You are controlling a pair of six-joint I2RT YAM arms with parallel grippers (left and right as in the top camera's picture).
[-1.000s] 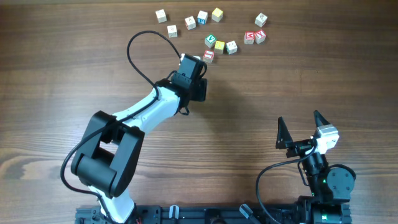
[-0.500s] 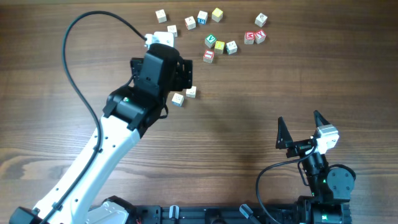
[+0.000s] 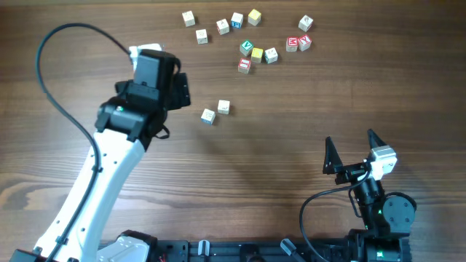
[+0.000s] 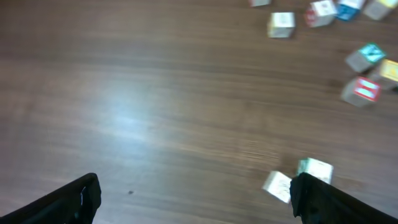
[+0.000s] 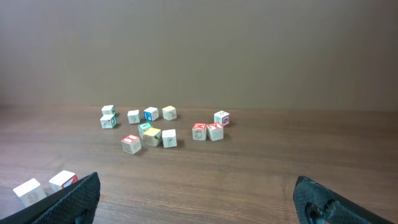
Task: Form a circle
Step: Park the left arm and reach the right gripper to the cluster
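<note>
Two pale wooden cubes (image 3: 208, 116) (image 3: 223, 107) lie side by side mid-table, apart from the rest. In the left wrist view they are the nearer cube (image 4: 277, 185) and the farther cube (image 4: 314, 168), just beside my right finger. My left gripper (image 3: 180, 89) (image 4: 194, 186) hovers open and empty a little to the left of this pair. Several more letter cubes lie scattered at the far edge, among them a red-faced one (image 3: 244, 65), a yellow one (image 3: 257, 54) and a green-faced one (image 3: 247, 48). No circle shows. My right gripper (image 3: 350, 138) (image 5: 196, 180) rests open and empty at the near right.
Other loose cubes sit at the far edge: pale ones (image 3: 188, 18) (image 3: 306, 24), a blue-faced one (image 3: 237, 20), a yellow one (image 3: 253, 16) and two red-faced ones (image 3: 292, 44). The left arm's black cable (image 3: 51, 58) loops over the left side of the table.
My left arm has pulled back to the left and its jaws have opened wide, uncovering the two pale cubes mid-table. The right arm has not moved.
</note>
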